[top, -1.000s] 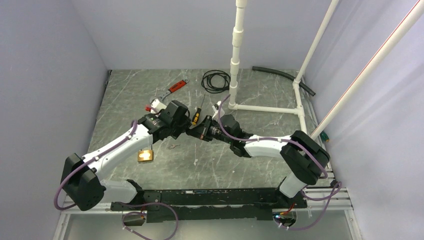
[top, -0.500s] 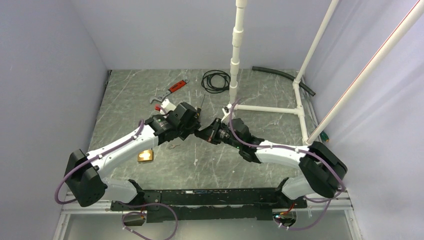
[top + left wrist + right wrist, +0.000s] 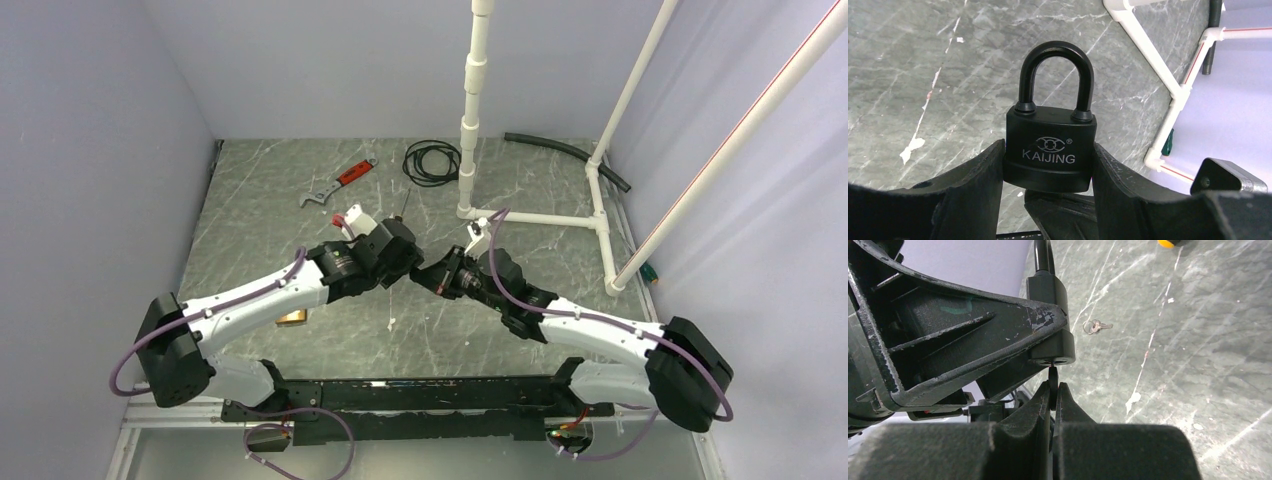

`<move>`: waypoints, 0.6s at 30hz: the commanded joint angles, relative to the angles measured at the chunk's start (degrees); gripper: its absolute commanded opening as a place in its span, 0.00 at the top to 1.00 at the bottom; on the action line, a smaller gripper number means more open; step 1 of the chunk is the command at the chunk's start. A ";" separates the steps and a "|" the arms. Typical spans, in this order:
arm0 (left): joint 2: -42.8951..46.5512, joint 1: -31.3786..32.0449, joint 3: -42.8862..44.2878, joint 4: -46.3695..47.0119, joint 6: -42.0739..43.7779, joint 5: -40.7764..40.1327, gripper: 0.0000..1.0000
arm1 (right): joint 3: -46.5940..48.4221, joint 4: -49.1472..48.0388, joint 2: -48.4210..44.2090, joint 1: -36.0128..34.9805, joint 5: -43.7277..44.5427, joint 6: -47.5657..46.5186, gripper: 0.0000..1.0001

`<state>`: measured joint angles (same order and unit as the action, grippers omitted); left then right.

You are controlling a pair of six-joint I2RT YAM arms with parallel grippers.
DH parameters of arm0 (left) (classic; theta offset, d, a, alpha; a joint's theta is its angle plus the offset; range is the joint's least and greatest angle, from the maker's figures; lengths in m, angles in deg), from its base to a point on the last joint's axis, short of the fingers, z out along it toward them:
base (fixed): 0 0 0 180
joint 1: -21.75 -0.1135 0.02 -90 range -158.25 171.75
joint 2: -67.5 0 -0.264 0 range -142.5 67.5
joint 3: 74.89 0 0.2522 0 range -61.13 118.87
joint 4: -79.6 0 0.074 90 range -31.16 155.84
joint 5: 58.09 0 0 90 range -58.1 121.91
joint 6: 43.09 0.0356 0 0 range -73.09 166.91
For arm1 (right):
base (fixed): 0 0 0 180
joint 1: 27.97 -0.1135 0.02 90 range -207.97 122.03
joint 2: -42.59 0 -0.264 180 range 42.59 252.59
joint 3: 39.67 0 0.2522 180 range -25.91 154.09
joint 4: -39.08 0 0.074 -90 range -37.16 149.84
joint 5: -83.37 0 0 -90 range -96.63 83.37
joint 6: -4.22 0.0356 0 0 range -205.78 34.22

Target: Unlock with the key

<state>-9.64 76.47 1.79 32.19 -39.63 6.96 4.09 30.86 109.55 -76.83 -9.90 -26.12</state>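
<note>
1. Two arms meet above the middle of the grey marble table (image 3: pixel 260 190), with their wrists facing each other in the top view.
2. The left gripper (image 3: pixel 1048 167) holds the black padlock (image 3: pixel 1050 135) by its body. One finger presses on each narrow side, so the pincer stands about half wide and is filled by the lock.
3. The padlock is lifted off the table, between the two arms, to the left of the white pipe frame (image 3: pixel 530 216) and nearer than it. In the left wrist view its shackle points away from the gripper, both legs sit in the body, and the word KAIJING is readable on the face.
4. The right gripper (image 3: pixel 1053 390) is pinched narrow on a key (image 3: pixel 1052 376), which shows as a thin dark head standing out between the fingertips.
5. The blade of the key is in the keyhole on the underside of the padlock. How deep it goes in, I cannot tell.
6. A small ring with keys (image 3: pixel 1096 326) lies on the table, just beyond the padlock in the right wrist view.
7. At the far side of the table lie a red-handled tool (image 3: pixel 352 173), a coil of black cable (image 3: pixel 432 160) and a black hose (image 3: pixel 565 152), all well apart from the grippers.
8. A brass-coloured object (image 3: pixel 292 317) lies on the near left part of the table, partly hidden under the left arm.
</note>
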 commanded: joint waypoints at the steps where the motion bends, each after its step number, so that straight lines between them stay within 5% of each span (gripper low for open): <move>1: -0.66 6.82 3.82 3.77 1.48 9.57 1.00 | -0.20 -4.53 -3.25 1.92 11.05 -0.81 1.00; 7: 0.22 9.50 5.39 2.48 3.67 5.12 1.00 | -2.04 -4.79 -7.76 3.28 8.11 0.55 1.00; 18: 8.05 11.58 -4.50 21.41 15.46 7.50 1.00 | -5.15 -12.62 -12.13 5.58 2.20 4.06 1.00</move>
<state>-5.64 83.03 -1.20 44.65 -29.81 2.23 -1.55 30.01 97.33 -74.27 -12.59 -24.64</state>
